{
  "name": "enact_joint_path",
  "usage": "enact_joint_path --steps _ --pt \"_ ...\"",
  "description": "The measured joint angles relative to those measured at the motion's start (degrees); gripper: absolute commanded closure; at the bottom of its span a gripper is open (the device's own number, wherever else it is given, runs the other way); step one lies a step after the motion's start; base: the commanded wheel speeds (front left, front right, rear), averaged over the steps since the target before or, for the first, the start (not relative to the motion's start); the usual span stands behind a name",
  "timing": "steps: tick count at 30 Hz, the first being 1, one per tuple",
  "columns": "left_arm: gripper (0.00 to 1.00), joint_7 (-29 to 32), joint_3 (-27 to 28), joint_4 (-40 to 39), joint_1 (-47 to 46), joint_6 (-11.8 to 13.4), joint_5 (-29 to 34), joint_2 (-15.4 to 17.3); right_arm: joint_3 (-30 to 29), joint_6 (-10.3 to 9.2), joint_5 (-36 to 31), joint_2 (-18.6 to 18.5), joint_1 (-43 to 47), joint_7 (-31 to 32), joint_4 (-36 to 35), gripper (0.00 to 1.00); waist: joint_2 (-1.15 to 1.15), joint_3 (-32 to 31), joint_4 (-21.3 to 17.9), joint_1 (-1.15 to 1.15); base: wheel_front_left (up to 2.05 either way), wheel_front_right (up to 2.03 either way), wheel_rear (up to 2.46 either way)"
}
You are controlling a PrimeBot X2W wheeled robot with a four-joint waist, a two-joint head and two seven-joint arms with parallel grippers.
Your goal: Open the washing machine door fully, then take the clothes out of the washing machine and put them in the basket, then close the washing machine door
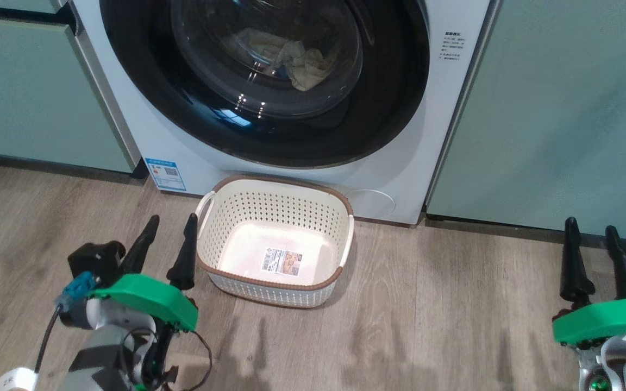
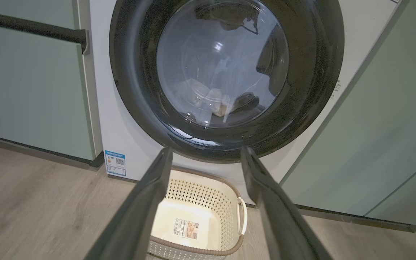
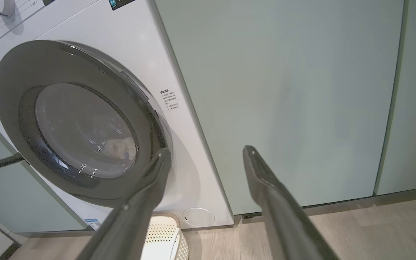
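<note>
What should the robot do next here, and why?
Probably lift the right jaws, open and empty, toward the right edge of the washing machine door, where a grip recess seems to show in the right wrist view. The door looks shut, the clothes lie behind its glass, and the basket waits empty just below, so opening the door likely comes first.

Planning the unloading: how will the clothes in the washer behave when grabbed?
The clothes lie crumpled behind the washing machine door, so probably floppy and light. Pinched at one spot, they would likely drape and trail.
</note>
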Motion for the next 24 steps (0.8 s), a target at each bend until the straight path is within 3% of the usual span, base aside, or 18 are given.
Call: enact_joint_path --steps 24 --pt "0.00 -3.76 1.36 2.99 -2.49 0.44 14.47 0.29 0.52 0.00 -15.48 -0.21 -1.06 -4.09 -0.01 0.00 0.00 -0.27 -0.37 0.00 0.00 0.00 0.00"
